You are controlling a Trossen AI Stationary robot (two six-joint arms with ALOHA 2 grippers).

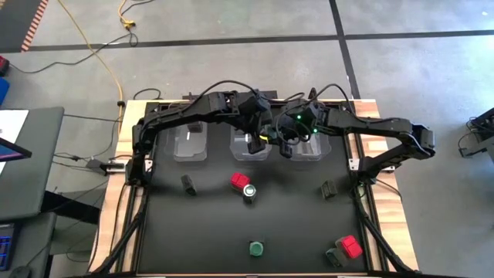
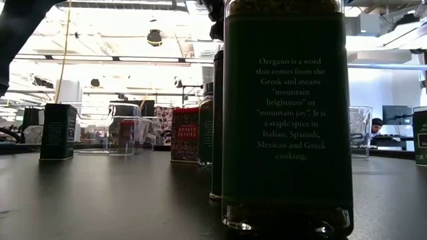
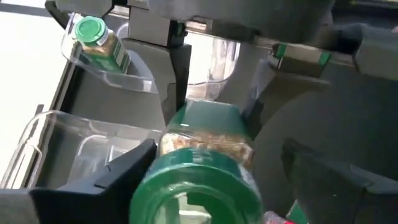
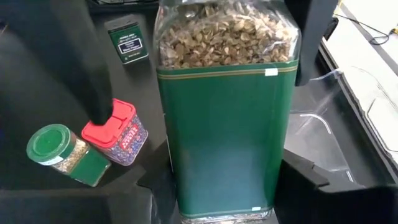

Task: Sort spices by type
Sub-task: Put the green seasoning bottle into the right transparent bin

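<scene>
Holding a green-lidded jar [image 3: 199, 186] over the bins [image 1: 191, 145], your left gripper [image 1: 258, 137] gripped it; right gripper [image 1: 287, 143] clamped the same jar [image 4: 224, 112]; next, release

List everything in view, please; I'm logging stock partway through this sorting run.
Clear bins: three, transparent, in a row at the table's far edge.
Green-lidded jars: four seen; one mid-table, one front centre labelled oregano, one lying in a bin, one held jar.
Red-topped tins: two; one mid-table beside a jar, one front right.
Dark tins: two, mid-left and mid-right; another dark container beside the front-right red one.
Table: one, black top.
Right gripper: shut on the held jar, above the bins.
Left gripper: at that jar's lid end.
</scene>
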